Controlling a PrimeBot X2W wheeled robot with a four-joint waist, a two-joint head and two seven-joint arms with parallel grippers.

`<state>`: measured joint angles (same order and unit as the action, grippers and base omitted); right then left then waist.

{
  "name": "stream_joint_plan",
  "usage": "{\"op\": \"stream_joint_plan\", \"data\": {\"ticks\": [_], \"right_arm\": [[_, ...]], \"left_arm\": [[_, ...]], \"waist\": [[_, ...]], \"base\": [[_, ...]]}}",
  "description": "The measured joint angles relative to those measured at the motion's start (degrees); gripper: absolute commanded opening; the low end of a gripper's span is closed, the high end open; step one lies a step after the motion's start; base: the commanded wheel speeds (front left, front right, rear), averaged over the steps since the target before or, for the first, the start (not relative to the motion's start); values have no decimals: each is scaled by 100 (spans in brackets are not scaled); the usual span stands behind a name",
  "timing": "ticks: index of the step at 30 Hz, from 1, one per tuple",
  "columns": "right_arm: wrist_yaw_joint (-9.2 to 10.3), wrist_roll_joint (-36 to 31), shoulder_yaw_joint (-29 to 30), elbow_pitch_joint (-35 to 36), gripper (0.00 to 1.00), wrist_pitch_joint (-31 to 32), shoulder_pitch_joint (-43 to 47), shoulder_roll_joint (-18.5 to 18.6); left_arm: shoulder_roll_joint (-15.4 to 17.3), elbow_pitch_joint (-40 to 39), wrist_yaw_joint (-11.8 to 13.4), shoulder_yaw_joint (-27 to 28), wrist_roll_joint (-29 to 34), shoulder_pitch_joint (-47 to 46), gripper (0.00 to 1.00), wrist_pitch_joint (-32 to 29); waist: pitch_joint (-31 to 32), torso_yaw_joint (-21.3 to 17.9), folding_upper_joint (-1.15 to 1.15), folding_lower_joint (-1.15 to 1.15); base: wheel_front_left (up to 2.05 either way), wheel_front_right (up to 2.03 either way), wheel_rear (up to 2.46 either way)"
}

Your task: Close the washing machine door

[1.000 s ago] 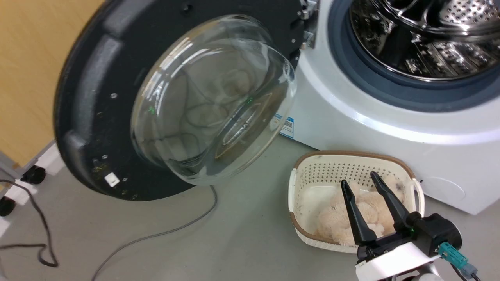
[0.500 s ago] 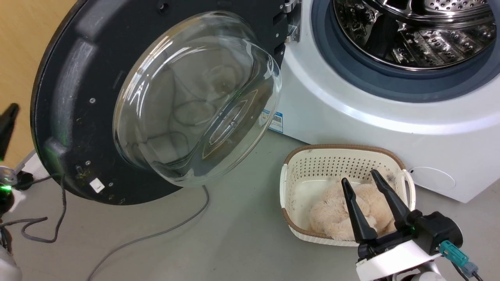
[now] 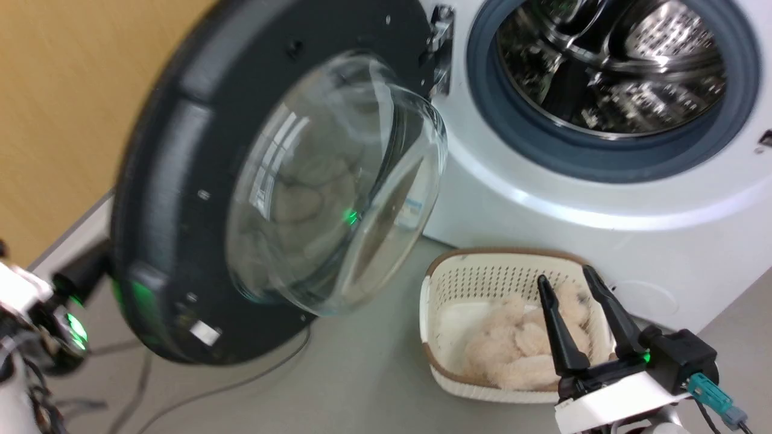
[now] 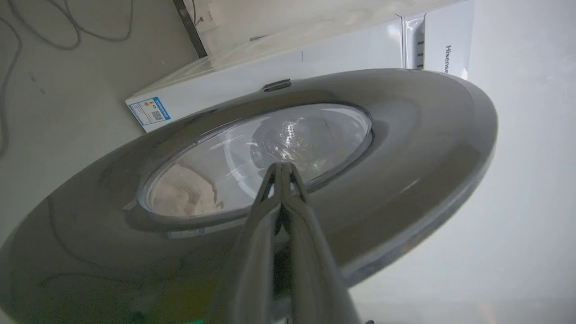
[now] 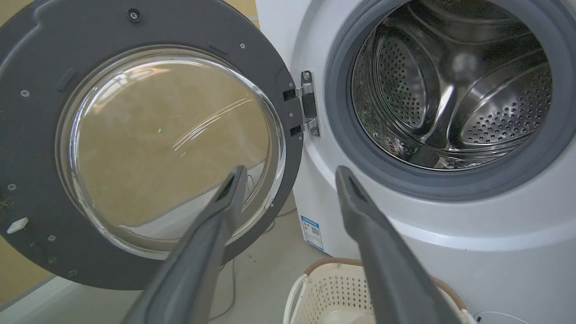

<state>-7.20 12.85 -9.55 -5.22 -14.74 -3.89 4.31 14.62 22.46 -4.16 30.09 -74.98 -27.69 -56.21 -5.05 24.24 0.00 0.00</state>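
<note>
Washing machine door (image 3: 175, 181) is standing swung out from the white washer (image 3: 543, 199). It is hanging on its hinge (image 3: 442, 36) and taking up the 10 o'clock part of the head view, with the black inner face and bulging glass window turned toward the camera. The drum opening (image 3: 609, 66) is lying uncovered at 1 o'clock. The left tool (image 4: 281, 167) is clenched on nothing, fingers pressed together and pointing at the door's glossy outer face by the window rim. The right tool (image 3: 566, 277) is released, fingers spread, hanging at 5 o'clock over the basket (image 3: 431, 289). Judging the step in hand: the left arm is pushing the door round its hinge toward the opening. It is likely going best with the tips bearing on the solid rim rather than the slick glass. They should be working out toward the free edge, away from the hinge, following the arc, and ending firmly enough for the latch to be catching. On room: the yellow wall (image 3: 60, 90) is sitting close behind the door from 9 to 11 o'clock, leaving the left arm little space. The basket is sitting on the floor just beside the washer, below the opening and near the sweep of the glass bowl. The right tool is probably needing to be staying low, out of that arc. A cable (image 3: 241, 380) is trailing under the door at 7 o'clock.
</note>
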Motion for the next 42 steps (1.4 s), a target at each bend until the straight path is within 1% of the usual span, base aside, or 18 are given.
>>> {"op": "stream_joint_plan", "data": {"ticks": [4,8,13,17,19,22,26,28,30,32,37,42], "right_arm": [[0,34,99,3,100,-1,91,-34],[0,44,182,18,100,-1,190,-65],[0,44,244,35,100,-1,338,-76],[0,44,268,51,100,-1,366,-80],[0,44,260,56,100,0,368,-81],[0,43,272,67,100,-1,369,-85],[0,42,271,86,100,-1,363,-89],[0,41,285,93,100,-1,360,-89],[0,32,287,101,100,-1,348,-90],[0,24,279,113,100,-1,331,-90],[0,23,338,158,100,-1,253,-93],[0,23,320,201,100,-1,148,-99]], "left_arm": [[-289,-620,207,-60,-155,586,0,-388],[-567,-1271,428,-112,-278,1098,0,-621],[-1029,-2035,717,-452,-442,1754,0,-834],[-1125,-2459,859,-813,-638,2209,0,-817],[-1136,-2596,906,-1009,-772,2384,0,-728],[-1136,-2689,955,-1406,-1144,2592,0,-474],[-1152,-2721,948,-1938,-1537,2744,0,-34],[-1152,-2708,893,-2192,-1691,2781,0,178],[-1152,-2691,790,-2432,-1777,2801,0,359],[-1159,-2662,617,-2630,-1861,2803,0,625],[-1161,-2381,332,-3036,-2025,2680,0,1232],[-1160,-2008,159,-3330,-2038,2227,0,1779]], "waist": [[243,-97,0,0],[424,-265,0,0],[553,-533,0,0],[584,-779,0,0],[583,-917,0,0],[567,-1139,0,0],[491,-1468,0,0],[436,-1647,0,0],[375,-1832,0,0],[305,-2032,0,0],[98,-2568,0,0],[-149,-3103,0,0]], "base": [[0,0,0],[0,0,0],[0,0,0],[0,0,0],[0,0,0],[0,0,0],[0,0,0],[0,0,0],[0,0,0],[0,0,0],[0,0,0],[0,0,0]]}}
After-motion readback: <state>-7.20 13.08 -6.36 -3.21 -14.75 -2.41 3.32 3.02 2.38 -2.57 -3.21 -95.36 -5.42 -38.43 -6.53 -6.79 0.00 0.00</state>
